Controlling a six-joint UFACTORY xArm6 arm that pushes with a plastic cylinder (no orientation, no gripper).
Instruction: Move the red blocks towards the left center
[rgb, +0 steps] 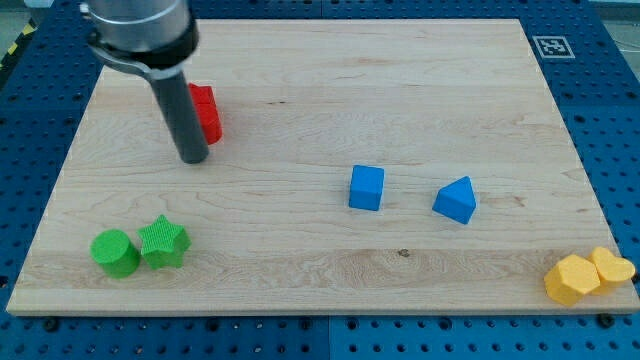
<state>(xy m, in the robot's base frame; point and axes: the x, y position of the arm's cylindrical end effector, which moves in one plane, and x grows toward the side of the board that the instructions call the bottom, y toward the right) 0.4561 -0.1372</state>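
A red block (206, 111) lies at the view's upper left on the wooden board (320, 60), partly hidden behind my rod; its shape cannot be made out. My tip (193, 158) rests on the board just below and slightly left of the red block, very close to it or touching it. Only one red mass shows; whether it is one block or two I cannot tell.
A green cylinder (115, 252) and a green star (164, 242) sit together at the lower left. A blue cube (366, 187) and a blue triangular block (456, 200) lie right of centre. Two yellow blocks (588, 275) sit at the lower right corner.
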